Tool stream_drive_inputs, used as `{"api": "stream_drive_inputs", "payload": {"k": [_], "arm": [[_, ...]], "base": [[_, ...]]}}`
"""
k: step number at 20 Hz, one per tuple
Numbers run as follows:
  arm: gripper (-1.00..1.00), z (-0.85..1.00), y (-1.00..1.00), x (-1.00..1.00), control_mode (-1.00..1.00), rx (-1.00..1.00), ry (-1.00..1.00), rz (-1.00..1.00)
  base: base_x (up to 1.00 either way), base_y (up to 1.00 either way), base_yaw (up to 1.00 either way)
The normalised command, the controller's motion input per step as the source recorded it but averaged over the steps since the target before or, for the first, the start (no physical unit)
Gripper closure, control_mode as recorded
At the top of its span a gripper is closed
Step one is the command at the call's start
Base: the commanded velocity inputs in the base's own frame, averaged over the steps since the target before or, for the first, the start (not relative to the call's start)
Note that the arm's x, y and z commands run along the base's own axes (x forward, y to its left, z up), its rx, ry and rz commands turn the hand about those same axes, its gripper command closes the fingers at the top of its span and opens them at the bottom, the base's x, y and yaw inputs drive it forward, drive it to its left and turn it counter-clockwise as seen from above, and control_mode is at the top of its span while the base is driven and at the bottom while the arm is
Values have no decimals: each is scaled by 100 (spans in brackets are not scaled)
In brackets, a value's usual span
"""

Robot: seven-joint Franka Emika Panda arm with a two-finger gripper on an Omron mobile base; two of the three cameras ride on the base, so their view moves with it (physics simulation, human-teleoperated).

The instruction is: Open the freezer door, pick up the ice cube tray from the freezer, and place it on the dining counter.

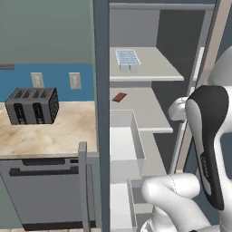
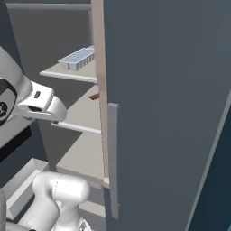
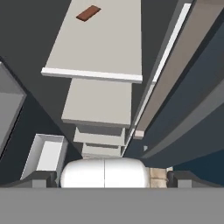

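Hand view: tool spread wide (tips barely visible); ice cube tray not in view.

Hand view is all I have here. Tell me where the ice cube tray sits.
Observer: The ice cube tray lies on the shelf just above the one with the brown bar, toward that upper shelf's left side in the left base view.
Operator: Give me the gripper's height against it.
Observer: The open gripper hangs in front of the freezer, lower than the tray's shelf.
Operator: Say what stands left of the freezer.
Observer: A dark toaster on a beige worktop.
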Motion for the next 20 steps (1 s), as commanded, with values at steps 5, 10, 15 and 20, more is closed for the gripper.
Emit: {"api": "stream_drive_inputs", "payload": {"k": [5, 10, 15, 20], "arm": [[-100, 0, 0, 0, 100, 0, 0, 0], [-100, 0, 0, 0, 100, 0, 0, 0], [-100, 0, 0, 0, 100, 0, 0, 0], [-100, 0, 0, 0, 100, 0, 0, 0]], "base": [[35, 0, -19], [35, 1, -7], [21, 0, -2], [14, 25, 0]]}}
